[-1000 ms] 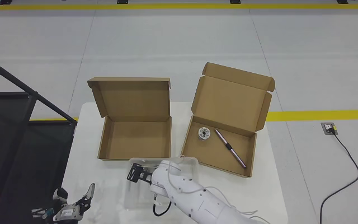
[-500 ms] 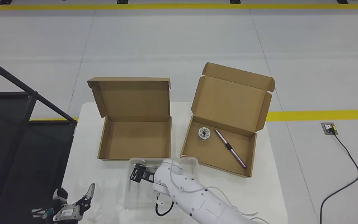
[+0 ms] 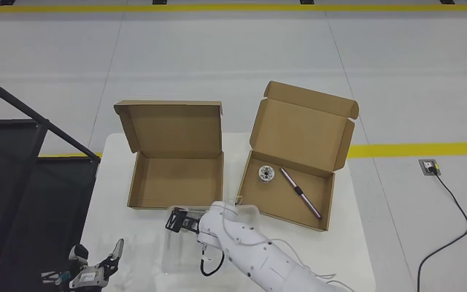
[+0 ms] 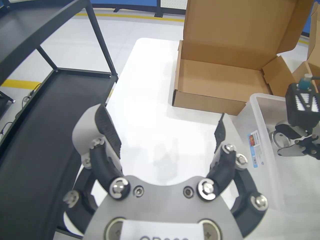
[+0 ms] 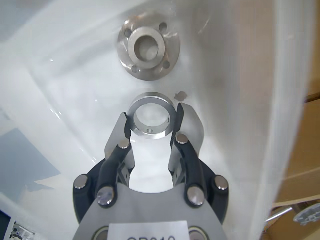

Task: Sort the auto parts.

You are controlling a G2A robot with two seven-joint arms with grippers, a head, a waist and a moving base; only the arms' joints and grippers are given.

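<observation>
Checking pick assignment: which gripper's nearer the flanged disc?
Right. The right gripper, shut on a ring inside the clear bin, sits beside the flanged disc; the left gripper hangs open outside the bin.

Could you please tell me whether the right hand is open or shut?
Shut on the metal ring: the right hand's fingers press against the ring's opposite sides inside the clear bin.

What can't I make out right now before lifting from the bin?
- Top view: the right arm covers much of the clear bin, hiding its contents.
- Right wrist view: whether the ring held by the right gripper is off the bin floor; it is seen end-on.
- Top view: the round part in the box with the rod is too small to identify.
</observation>
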